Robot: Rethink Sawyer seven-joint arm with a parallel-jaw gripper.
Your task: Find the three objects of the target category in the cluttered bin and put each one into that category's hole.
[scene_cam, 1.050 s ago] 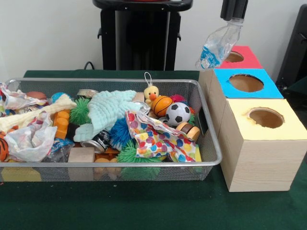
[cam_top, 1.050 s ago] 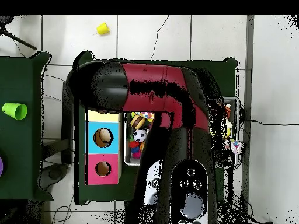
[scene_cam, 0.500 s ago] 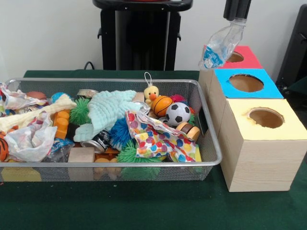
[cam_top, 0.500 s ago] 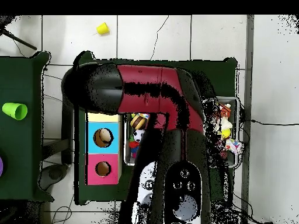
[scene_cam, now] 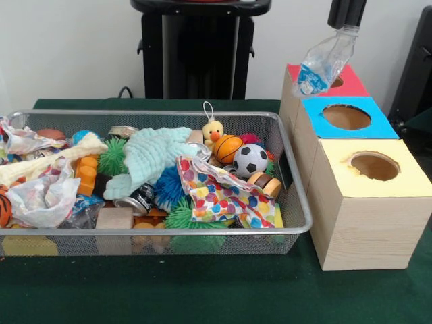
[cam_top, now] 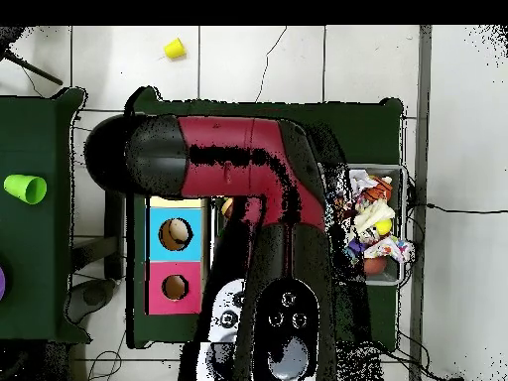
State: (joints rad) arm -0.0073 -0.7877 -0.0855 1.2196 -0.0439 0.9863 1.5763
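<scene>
wall (scene_cam: 67, 47) – plain white | floor (cam_top: 298, 60) – pale tiles | table (scene_cam: 202, 290) – green cloth

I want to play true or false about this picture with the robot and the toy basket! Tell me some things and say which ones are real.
1. The end effector holds a crushed plastic bottle by its neck. True.
2. The bottle hangs over the red box. False: it hangs high up by the yellow box, the nearest of the three.
3. A little yellow duck sits in the wire basket next to a small basketball. True.
4. The soccer ball is inside the blue box. False: it lies in the basket.
5. Each box has a round hole on top. True.
</scene>
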